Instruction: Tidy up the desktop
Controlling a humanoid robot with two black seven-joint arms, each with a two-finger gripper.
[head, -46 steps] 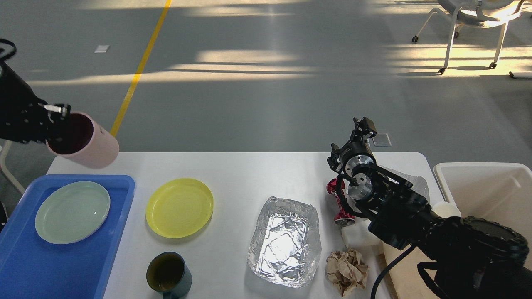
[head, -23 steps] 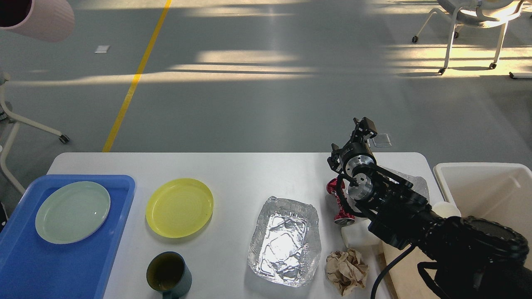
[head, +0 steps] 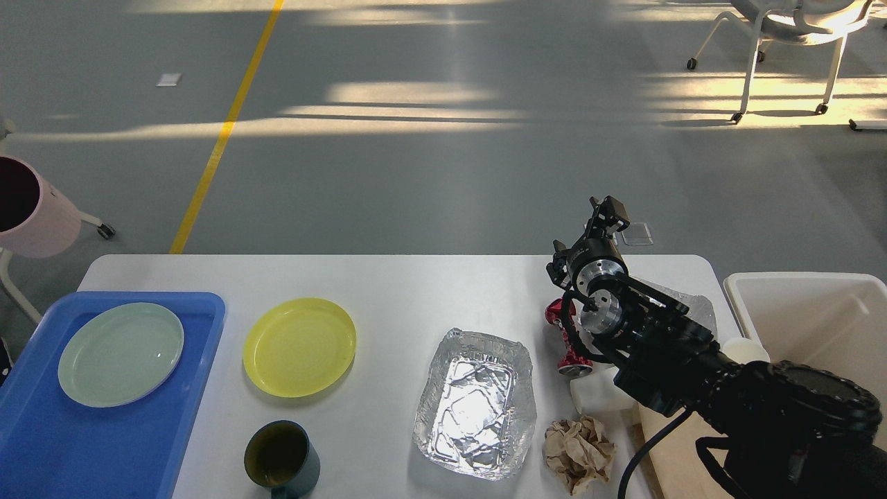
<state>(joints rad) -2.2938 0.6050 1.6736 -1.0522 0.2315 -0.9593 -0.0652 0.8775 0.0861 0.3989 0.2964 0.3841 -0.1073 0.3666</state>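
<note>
A: Desktop [head: 416, 291] orientation?
B: Long axis runs left-right across the view, far edge near the floor [head: 429, 187], near edge cut off at the bottom. Fills the lower half. White, rounded corners.
A: On it?
B: Blue tray [head: 62, 450] at left holding a pale green plate [head: 121, 353]. Yellow plate [head: 299, 346] beside the tray. Dark mug [head: 280, 459] near the front. Foil pan [head: 477, 405] in the middle, paper wad [head: 578, 454] right of it, red can [head: 567, 336] lying behind the arm.
A: Grippers?
B: Right gripper [head: 604, 213] over the far right edge, seen end-on, can't tell apart or together. Left gripper out of frame; only a pink cup [head: 31, 215] shows at the left edge, tilted, above the floor.
A: Room?
B: Grey floor, yellow line [head: 222, 135], sun patches, chair [head: 790, 28] top right. White bin [head: 818, 326] right of the desktop.
</note>
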